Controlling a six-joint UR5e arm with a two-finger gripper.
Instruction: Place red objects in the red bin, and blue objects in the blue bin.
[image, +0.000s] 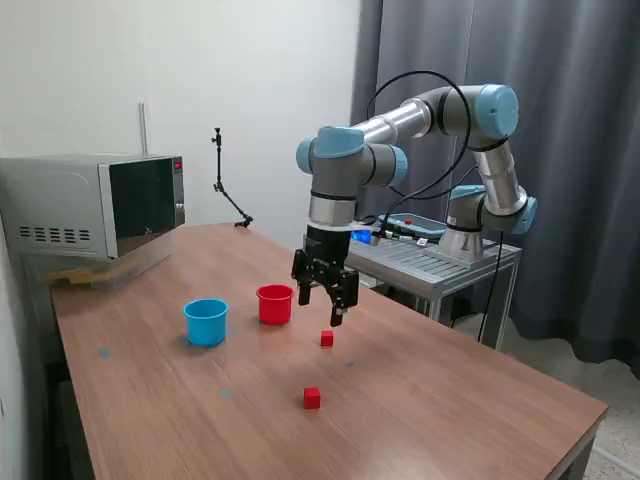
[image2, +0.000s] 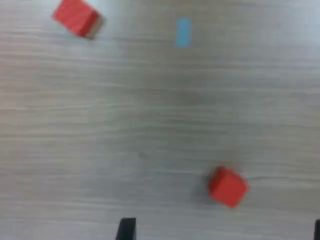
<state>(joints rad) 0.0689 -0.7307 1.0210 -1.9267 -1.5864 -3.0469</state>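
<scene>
Two small red objects lie on the wooden table: one cube (image: 327, 338) (image2: 227, 186) just below and toward the exterior view's right of my gripper, the other (image: 312, 398) (image2: 76, 17) nearer the table's front. My gripper (image: 322, 308) (image2: 222, 231) hangs a little above the table, open and holding nothing. The red bin (image: 275, 304) stands just to its left in the exterior view. The blue bin (image: 206, 322) stands further left. No blue cubes lie on the table.
A microwave (image: 95, 205) sits at the table's back left, with a thin black stand (image: 225, 190) beside it. A metal cart (image: 440, 260) carrying the arm's base stands beyond the far edge. A small blue mark (image2: 183, 32) lies on the tabletop.
</scene>
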